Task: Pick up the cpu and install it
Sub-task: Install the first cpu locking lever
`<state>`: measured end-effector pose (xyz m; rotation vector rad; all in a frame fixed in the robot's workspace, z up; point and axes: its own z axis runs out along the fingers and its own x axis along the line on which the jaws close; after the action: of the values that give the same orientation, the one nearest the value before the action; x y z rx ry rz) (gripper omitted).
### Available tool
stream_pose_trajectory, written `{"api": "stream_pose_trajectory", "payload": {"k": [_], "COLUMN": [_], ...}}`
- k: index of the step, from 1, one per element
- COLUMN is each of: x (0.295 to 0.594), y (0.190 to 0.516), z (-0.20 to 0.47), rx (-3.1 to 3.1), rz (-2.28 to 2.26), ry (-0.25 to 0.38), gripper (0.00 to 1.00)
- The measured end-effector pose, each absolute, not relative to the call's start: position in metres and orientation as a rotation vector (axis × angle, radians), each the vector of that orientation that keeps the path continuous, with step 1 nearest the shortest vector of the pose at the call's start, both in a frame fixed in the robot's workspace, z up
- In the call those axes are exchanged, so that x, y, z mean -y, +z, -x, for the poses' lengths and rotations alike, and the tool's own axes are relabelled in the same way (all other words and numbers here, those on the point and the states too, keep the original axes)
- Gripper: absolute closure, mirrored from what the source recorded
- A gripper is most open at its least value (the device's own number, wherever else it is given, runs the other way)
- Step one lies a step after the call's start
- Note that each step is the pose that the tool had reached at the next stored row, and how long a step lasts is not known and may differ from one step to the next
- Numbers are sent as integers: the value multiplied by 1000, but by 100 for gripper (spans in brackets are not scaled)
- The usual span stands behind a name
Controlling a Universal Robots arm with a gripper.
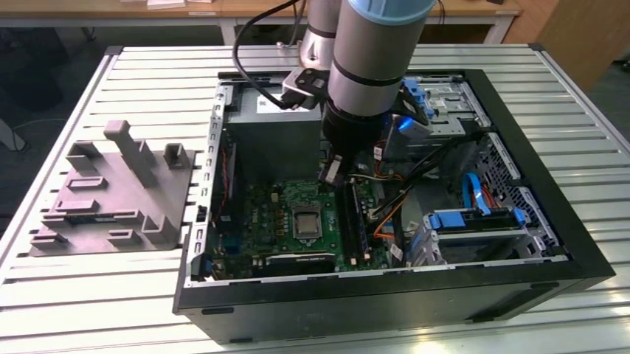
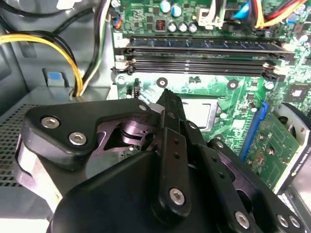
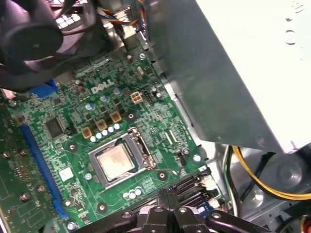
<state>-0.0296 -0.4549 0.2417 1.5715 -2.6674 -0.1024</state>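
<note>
Gripper (image 3: 167, 194) fingers are pressed together with nothing between them, hovering inside the open computer case (image 1: 551, 243) just above the green motherboard (image 3: 73, 141). Near the fingertips, the cpu (image 3: 115, 160) lies flat in its metal-framed socket (image 3: 141, 145), beside the black memory slots (image 2: 204, 60) and the grey power supply (image 3: 233, 73).

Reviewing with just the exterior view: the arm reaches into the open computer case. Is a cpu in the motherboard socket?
Observer: Yes. In the first wrist view the cpu lies flat inside the socket and its metal frame.
Operator: Does the gripper hold anything?
Observer: No. Its fingers are shut with nothing between them.
Operator: Where are they?
Observer: By the memory slots, beside the socket, clear of the cpu.
</note>
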Motion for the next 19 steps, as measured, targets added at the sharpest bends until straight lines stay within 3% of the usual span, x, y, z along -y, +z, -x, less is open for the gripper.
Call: {"api": "stream_pose_trajectory", "payload": {"k": [19], "x": [435], "y": [239], "z": [29], "rx": [2667], "rz": [-1571], "ry": [-102], "gripper": [89]}}
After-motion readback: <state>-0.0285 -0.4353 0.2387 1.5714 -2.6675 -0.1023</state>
